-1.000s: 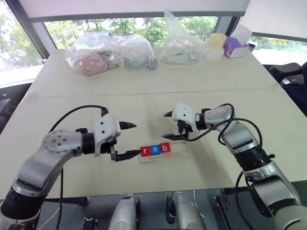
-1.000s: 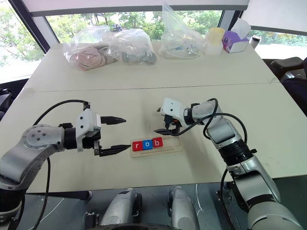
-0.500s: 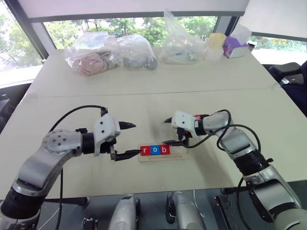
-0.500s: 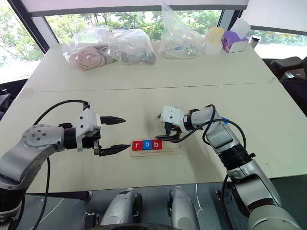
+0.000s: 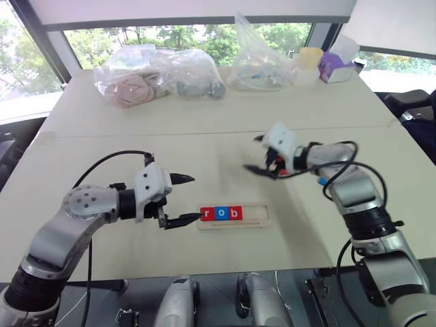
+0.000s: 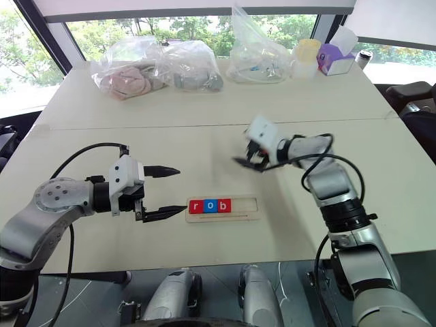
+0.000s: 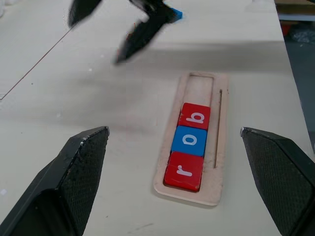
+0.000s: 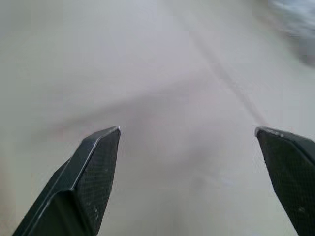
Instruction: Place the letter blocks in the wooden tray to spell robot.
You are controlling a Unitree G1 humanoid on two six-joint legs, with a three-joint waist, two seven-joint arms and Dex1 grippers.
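- The wooden tray (image 5: 234, 216) sits near the counter's (image 5: 204, 116) front edge, middle-ish, with r, o, b letter blocks (image 5: 221, 213) snug at its left end and two slots free.
- Blocks look light, stiff, thin and slick, so I'd pinch them by opposite edges.
- Left pincer (image 5: 185, 199) is wide open and empty by the tray's left end. Right pincer (image 5: 263, 157) is also wide open and empty, above bare counter behind the tray.
- Plastic bags (image 5: 158, 76) and a tissue box (image 5: 335, 67) line the far edge, well out of the way.

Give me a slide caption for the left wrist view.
Wooden tray holding r, o, b blocks, framed by the open left end effector.
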